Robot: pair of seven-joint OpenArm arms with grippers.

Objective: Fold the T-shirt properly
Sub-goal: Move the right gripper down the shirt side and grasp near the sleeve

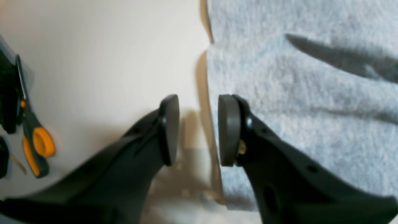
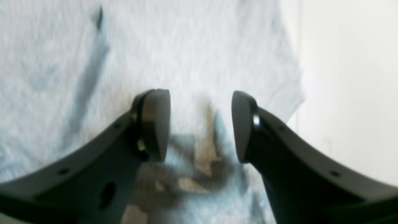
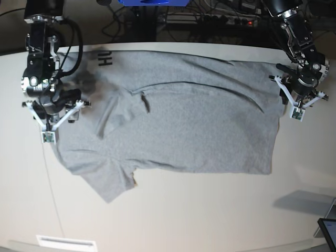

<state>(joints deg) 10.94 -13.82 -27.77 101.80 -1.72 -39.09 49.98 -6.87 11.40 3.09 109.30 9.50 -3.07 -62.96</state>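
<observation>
Grey T-shirt point(image 3: 178, 121) lies spread across your table point(image 3: 173, 215), plain side up, lettering peeking at one folded-over corner. Your left gripper point(image 1: 198, 130) hangs spread astride the shirt's edge, pinching nothing. Your right gripper point(image 2: 201, 126) hovers over the cloth, jaws wide apart and empty.

A pale cream surface point(image 3: 173, 210) carried everything. Scissors point(image 1: 35, 140) with orange and dark green handles lay on it at the left edge of the left wrist view, beside blurred black objects. Beyond the surface's far edge stood a blue item point(image 3: 152, 2) and a tangle of dark cables point(image 3: 210, 18). A dark screen corner point(image 3: 328, 231) showed at the surface's near right corner.
</observation>
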